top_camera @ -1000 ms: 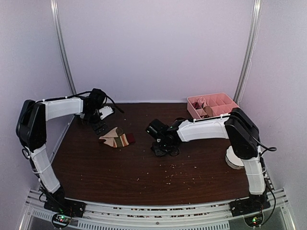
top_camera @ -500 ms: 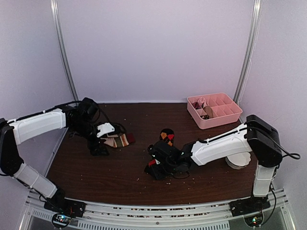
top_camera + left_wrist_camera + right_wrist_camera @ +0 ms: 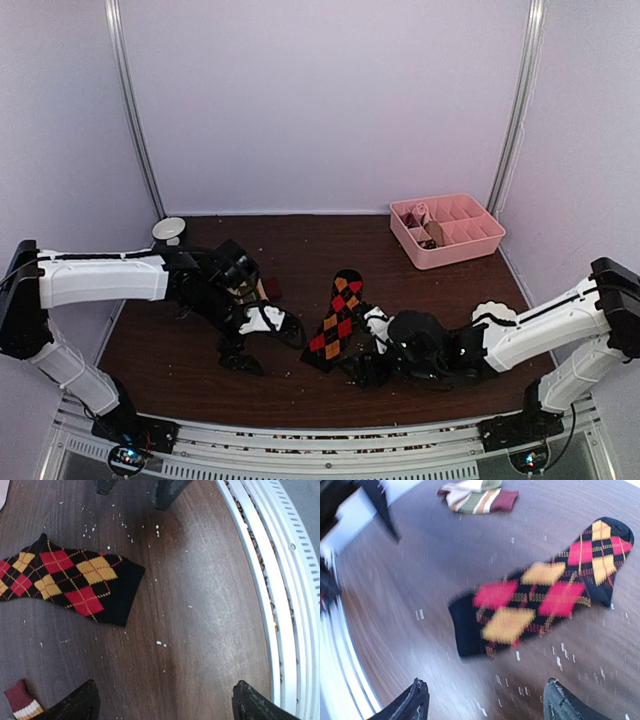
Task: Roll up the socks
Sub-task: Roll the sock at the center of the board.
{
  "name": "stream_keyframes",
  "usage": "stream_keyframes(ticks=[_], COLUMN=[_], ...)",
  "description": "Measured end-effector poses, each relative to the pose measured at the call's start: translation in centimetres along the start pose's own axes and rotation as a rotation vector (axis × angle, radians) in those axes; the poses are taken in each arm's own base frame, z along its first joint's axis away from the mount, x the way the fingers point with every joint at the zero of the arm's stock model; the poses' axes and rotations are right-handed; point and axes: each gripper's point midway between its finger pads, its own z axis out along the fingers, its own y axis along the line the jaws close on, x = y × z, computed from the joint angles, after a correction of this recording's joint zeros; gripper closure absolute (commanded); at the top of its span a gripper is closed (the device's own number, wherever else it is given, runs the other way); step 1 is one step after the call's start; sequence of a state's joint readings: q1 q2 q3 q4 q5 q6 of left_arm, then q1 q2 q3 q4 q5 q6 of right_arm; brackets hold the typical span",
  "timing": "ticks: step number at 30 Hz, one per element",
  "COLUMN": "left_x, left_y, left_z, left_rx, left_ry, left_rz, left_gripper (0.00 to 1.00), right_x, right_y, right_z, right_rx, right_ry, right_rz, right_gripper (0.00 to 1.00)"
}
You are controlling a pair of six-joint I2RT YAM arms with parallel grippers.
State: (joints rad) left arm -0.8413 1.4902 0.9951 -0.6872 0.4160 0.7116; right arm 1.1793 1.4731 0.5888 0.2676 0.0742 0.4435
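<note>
Two grippers hang low over the near half of the dark brown wooden table, each with its jaws spread wide and nothing between them. The left gripper points toward the near edge. In its wrist view the black fingertips stand far apart above bare wood, with the white metal rail of the table's edge curving past on one side. The right gripper reaches in from the right, its fingers equally parted and touching no cloth.

Between the two grippers lies the black fabric sock with red and orange argyle diamonds. It is flat and stretched out at full length, unrolled, with its open end toward the near edge and its toe toward the back wall. That open end sits just ahead of both grippers, clear of each.

The beige-tan fabric sock with maroon and olive stripes lies folded in a small heap farther back on the left. It is apart from the argyle one and mostly hidden under the left arm in the top view.

Pale crumbs are scattered across the wood. A pink divided plastic tray sits at the far right corner, and a white bowl shows partly behind the right arm.
</note>
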Motion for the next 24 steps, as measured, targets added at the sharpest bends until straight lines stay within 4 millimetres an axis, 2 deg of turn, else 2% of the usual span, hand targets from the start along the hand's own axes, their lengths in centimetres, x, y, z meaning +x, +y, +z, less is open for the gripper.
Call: stream_keyframes(ticks=[3,7,15,19,24], left_x=[-1.0,-2.0,-2.2,-2.0,-2.2], left_y=[0.2,0.4,2.2,3.0,4.1], left_z=[1.4,3.7,7.8,8.6,9.1], left_rx=[-0.002,0.014,0.036,0.026,0.000], left_ry=[-0.018,-0.015,0.036,0.058,0.070], left_rz=[0.042,0.104,0.176,0.195,0.222], left_gripper=[0.26,0.47,0.51,0.53,0.55], right_x=[2.1,1.3,1.9,2.6,2.1], right_y=[-0.3,0.5,1.9,1.5,1.6], right_z=[-0.6,-0.9,-1.2,-1.5,-2.4], right_rx=[0.028,0.053,0.056,0.054,0.037], right_ry=[-0.002,-0.065,-0.123,-0.122,-0.149], right_rz=[-0.093,-0.166,-0.220,-0.221,-0.204], right_gripper=[0.31,0.37,0.43,0.45,0.47])
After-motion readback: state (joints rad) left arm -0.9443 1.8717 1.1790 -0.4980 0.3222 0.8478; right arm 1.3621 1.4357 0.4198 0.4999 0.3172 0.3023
